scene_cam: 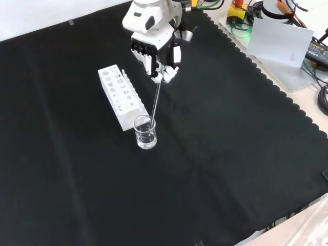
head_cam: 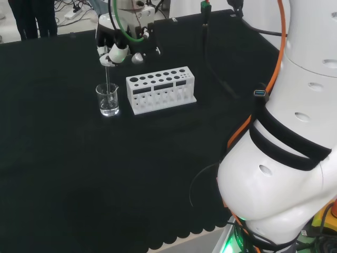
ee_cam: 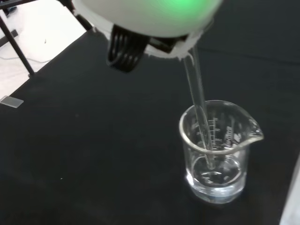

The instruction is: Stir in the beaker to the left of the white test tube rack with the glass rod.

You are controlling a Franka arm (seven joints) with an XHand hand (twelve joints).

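Observation:
A small clear glass beaker point(head_cam: 108, 100) point(scene_cam: 145, 132) point(ee_cam: 216, 152) stands on the black cloth just left of the white test tube rack point(head_cam: 160, 89) point(scene_cam: 120, 93) in the head view. A little clear liquid lies in its bottom. My hand point(head_cam: 117, 51) point(scene_cam: 160, 57) hovers above it, fingers curled and pinching the top of a thin glass rod point(head_cam: 108, 80) point(scene_cam: 156, 97) point(ee_cam: 198, 99). The rod slants down into the beaker, and its lower end sits in the liquid near the bottom.
The white arm links point(head_cam: 295, 137) rise at the right of the head view. Cables and equipment point(scene_cam: 287, 31) lie beyond the cloth's scalloped edge at the front view's top right. Black cloth point(scene_cam: 220, 169) stretches around the beaker and rack.

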